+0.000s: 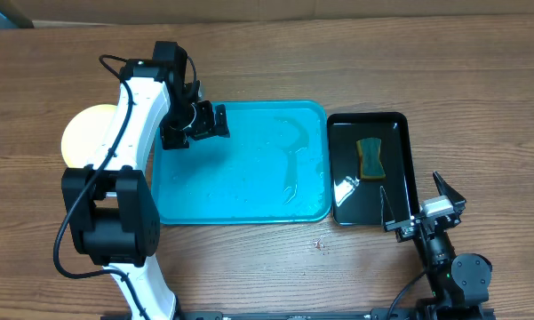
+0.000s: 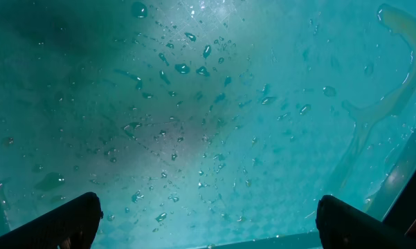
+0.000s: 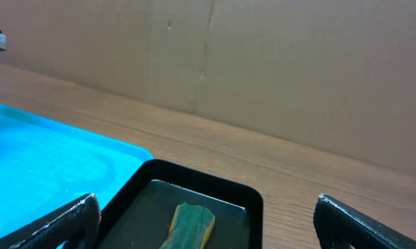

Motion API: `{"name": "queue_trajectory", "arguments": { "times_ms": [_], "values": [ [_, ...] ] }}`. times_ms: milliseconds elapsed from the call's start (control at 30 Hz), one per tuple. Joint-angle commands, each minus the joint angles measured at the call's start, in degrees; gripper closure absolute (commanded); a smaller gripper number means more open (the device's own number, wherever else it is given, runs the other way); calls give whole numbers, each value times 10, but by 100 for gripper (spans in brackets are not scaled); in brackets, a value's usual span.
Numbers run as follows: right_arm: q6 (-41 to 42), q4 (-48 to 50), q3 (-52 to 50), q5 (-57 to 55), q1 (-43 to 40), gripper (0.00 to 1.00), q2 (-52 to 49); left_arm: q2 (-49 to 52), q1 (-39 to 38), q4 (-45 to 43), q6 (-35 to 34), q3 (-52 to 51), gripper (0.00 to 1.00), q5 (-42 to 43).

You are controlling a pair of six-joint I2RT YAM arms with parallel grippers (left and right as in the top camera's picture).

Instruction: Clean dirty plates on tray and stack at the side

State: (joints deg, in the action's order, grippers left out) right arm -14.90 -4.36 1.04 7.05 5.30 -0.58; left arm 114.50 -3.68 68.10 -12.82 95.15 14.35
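Finds the tray (image 1: 249, 191) wet and bare of plates (image 1: 82, 135), with droplets (image 2: 183, 68) all over and a pale runny streak (image 1: 293, 160) toward its right side. Puts the plates on the worktop (image 1: 267, 53) just off the tray's left edge, only a pale yellow-green top one showing, half hidden behind the left arm (image 1: 133, 116); cannot tell how many lie under it. Finds the left tool (image 1: 219, 122) spread fully wide, gripping nothing, hanging over the tray's upper-left part and close above the wet floor in the wrist view. Finds the right tool (image 1: 410, 185) just as wide and empty, parked by the lower right corner of the black tray (image 1: 405, 151), with the sponge (image 1: 370, 157) lying inside, apart from both tools. Reads as wrap-up: cleaning and stacking probably done, pending a look at the stack. To finish well: lift the left tool straight up before swinging, to avoid dragging fingers through water or bumping the rim. Route back wide of the stack, given the left arm right beside it. Check for a centred top plate, no overhang. On spotting any leftover smear, fetch the sponge with the right tool, pinching across its narrow width. Likely risk: wet plates sliding on a slight nudge.
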Motion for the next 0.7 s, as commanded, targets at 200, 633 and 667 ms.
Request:
{"name": "queue_trajectory", "arguments": {
  "times_ms": [200,633,667],
  "values": [
    [-1,2,-6,-5,2,0,4,0,-1,0,17,-3,0,-4],
    [-1,2,-6,-5,2,0,4,-265,-1,0,17,-3,0,-4],
    [-1,2,-6,-5,2,0,4,-286,-1,0,17,-3,1,-4]
  ]
}}
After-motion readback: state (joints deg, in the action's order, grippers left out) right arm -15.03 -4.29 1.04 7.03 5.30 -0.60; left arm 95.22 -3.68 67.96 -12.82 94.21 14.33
